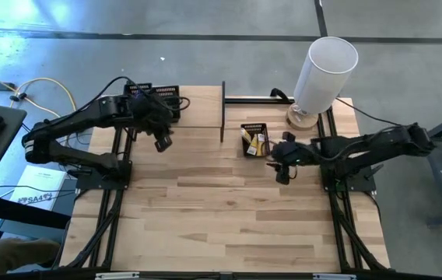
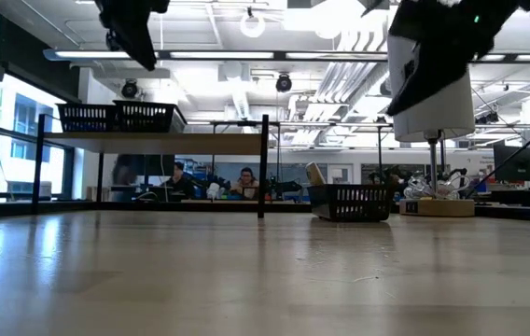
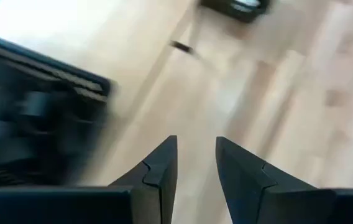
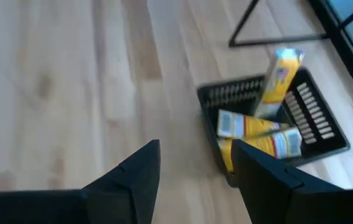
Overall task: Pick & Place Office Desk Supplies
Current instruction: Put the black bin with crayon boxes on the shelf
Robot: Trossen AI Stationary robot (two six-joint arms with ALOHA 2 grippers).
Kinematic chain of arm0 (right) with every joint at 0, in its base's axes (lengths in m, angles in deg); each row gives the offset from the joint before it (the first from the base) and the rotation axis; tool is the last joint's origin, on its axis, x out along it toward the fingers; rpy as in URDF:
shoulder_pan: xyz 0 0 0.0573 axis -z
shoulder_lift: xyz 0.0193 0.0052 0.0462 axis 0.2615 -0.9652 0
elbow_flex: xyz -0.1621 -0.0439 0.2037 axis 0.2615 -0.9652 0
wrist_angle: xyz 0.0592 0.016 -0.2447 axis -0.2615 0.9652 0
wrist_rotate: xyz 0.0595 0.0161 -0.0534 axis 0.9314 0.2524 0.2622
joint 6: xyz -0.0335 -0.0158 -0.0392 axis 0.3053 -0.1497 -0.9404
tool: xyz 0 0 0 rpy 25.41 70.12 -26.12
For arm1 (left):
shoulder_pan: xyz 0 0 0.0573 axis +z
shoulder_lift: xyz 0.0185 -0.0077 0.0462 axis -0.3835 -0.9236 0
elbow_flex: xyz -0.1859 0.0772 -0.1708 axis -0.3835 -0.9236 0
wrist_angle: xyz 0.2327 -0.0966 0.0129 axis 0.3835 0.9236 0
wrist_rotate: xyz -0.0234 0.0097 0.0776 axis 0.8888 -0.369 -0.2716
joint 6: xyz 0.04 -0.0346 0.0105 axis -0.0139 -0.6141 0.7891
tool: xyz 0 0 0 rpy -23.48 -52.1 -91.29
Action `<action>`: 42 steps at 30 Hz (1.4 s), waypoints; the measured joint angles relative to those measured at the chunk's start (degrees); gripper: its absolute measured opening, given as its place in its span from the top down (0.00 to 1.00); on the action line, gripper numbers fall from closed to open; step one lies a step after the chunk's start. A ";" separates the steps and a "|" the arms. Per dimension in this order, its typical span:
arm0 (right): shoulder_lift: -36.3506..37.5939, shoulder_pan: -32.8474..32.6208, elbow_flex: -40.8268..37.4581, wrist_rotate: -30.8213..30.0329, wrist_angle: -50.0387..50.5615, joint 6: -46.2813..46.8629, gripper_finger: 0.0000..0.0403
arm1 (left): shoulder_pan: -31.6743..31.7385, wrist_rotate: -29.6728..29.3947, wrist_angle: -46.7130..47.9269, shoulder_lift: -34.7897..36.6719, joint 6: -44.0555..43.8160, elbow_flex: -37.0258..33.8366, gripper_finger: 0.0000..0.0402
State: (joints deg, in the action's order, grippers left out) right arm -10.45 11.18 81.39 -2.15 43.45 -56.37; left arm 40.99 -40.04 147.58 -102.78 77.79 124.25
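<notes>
On the pale wooden tabletop (image 1: pixel 229 210), the small yellow rectangular packets (image 4: pixel 260 127) lie in the small black mesh tray (image 1: pixel 254 139) at upper centre. My right tool (image 1: pixel 282 159), spread and empty, hovers just lower-right of it, nearer than the left tool (image 1: pixel 161 140), part-spread, empty.

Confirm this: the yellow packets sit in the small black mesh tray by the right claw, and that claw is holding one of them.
Not quite. The yellow packets do sit in the small black mesh tray by the right claw, but that claw is open and holds nothing, as the right wrist view shows: bare table between its fingers.
</notes>
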 joint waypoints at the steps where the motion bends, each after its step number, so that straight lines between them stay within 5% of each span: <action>1: -1.59 0.38 0.00 -0.78 0.02 -1.08 0.55 | -0.44 2.17 0.02 -0.06 -0.64 -0.01 0.74; 15: -22.71 7.05 -0.02 -4.12 -3.08 -7.23 0.65 | -14.36 4.30 -15.75 -1.32 -8.15 -4.34 0.74; 25: -23.40 7.03 -0.02 -6.99 -6.50 -11.61 0.65 | -21.25 -0.22 -18.61 -3.12 -9.06 -4.75 0.74; 42: -26.06 10.77 -0.03 6.05 -10.42 -13.49 0.65 | -22.08 -0.31 -20.30 -11.72 -9.03 -4.78 0.74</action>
State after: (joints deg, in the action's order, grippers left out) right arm -36.51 21.95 81.35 3.89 33.03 -69.86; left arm 18.91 -40.36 127.28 -114.50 68.76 119.48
